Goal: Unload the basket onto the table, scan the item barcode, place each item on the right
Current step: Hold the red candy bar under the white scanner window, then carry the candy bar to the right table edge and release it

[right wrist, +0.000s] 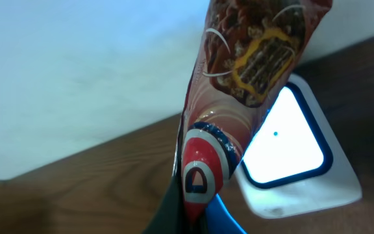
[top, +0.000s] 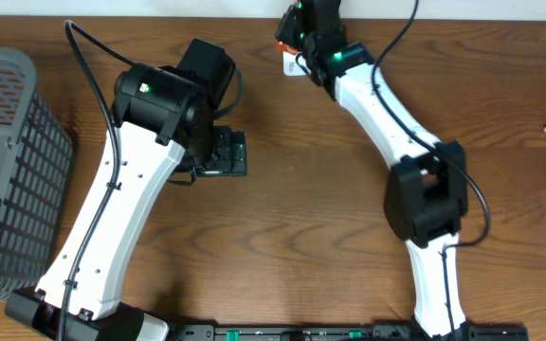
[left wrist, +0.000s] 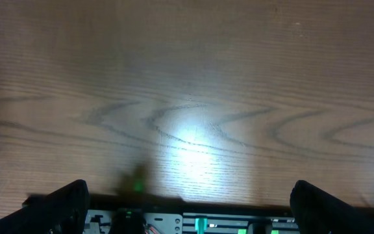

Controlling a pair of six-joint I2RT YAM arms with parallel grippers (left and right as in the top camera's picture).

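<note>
Bare tabletop [top: 301, 237] centre; basket [top: 8, 161] left

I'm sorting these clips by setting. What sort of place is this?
Probably a mock shop checkout in a robot lab: a lit barcode scanner, a snack packet held up in front of it, and a grey mesh basket on the wooden table.
</note>
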